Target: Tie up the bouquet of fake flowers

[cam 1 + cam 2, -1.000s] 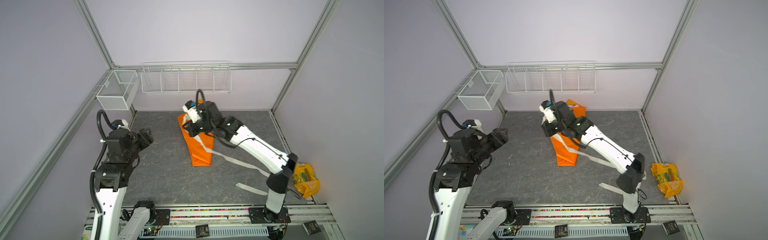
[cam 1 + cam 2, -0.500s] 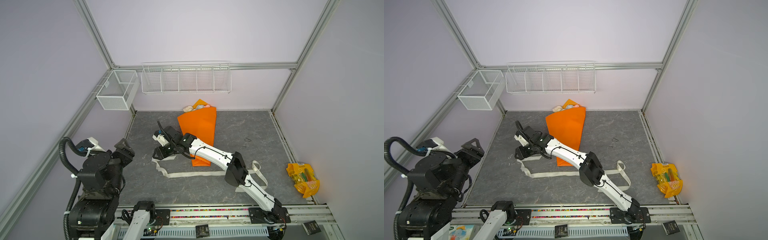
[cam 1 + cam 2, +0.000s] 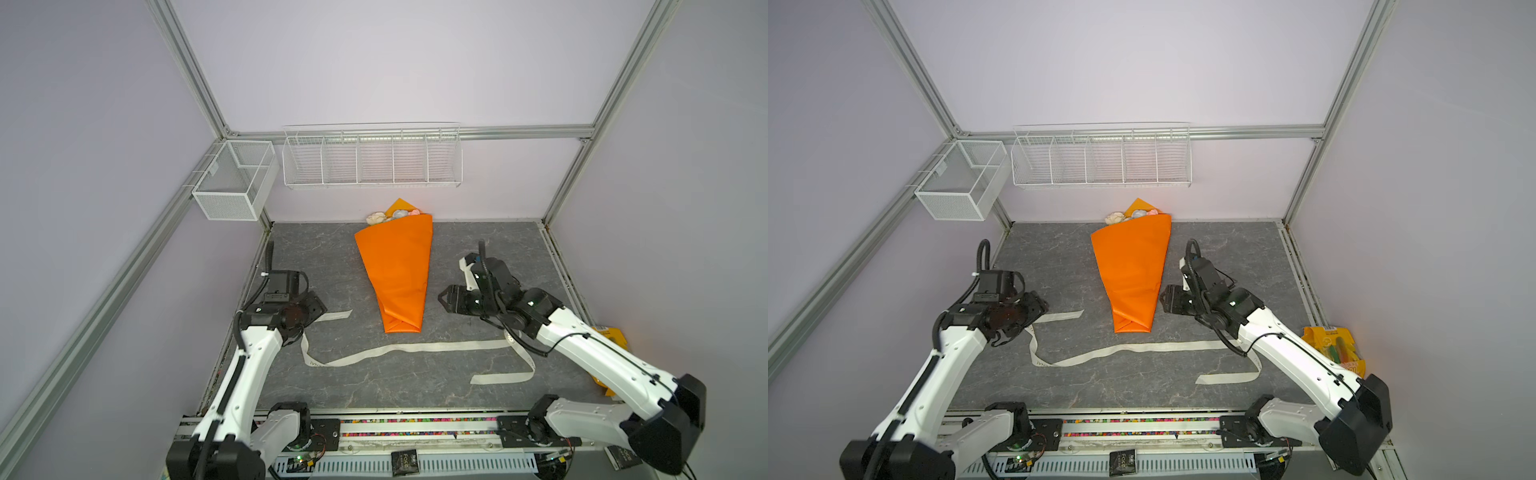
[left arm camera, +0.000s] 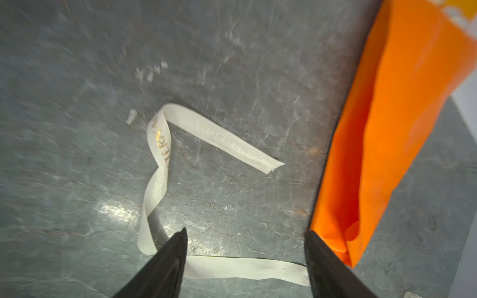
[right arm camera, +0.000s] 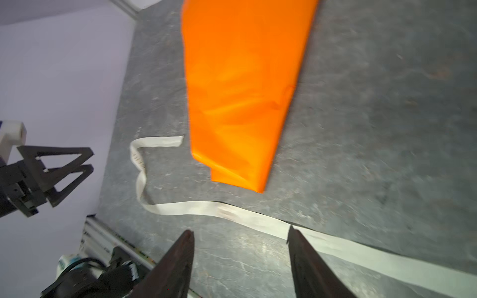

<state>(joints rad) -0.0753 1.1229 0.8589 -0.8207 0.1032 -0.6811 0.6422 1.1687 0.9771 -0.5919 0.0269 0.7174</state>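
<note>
Right now the bouquet of fake flowers (image 3: 390, 216) lies mid-counter, rolled in an orange wrapping sheet (image 3: 397, 270). Only a few pale flower heads poke out at the wide end, close to the back wall (image 3: 490, 203); stems hidden. The narrow folded end points toward the robot. A cream ribbon (image 3: 415, 348) lies loose on the counter (image 3: 332, 257) just in front of that narrow end, not under or around the bundle, so nothing is tied yet. One ribbon end curls near the left pincer (image 4: 246, 233); the other runs beneath the right arm and loops back.

Left pincer: jaws apart, empty, hovering above a ribbon stretch beside the wrap's tip. Right pincer (image 5: 240, 230): also spread, empty, ribbon passing below it in the wrist view.

Risks, as I judge them:
- The ribbon is thin and flat on the counter, so a pinch may scrape the surface and miss, or catch one edge only.
- The twist near the left end could turn into a snag when pulled.
- Dragging ribbon against the light wrap may slide it or pop the fold open — flowers could spill.
- The right arm sits over part of the ribbon and might trap it.
</note>
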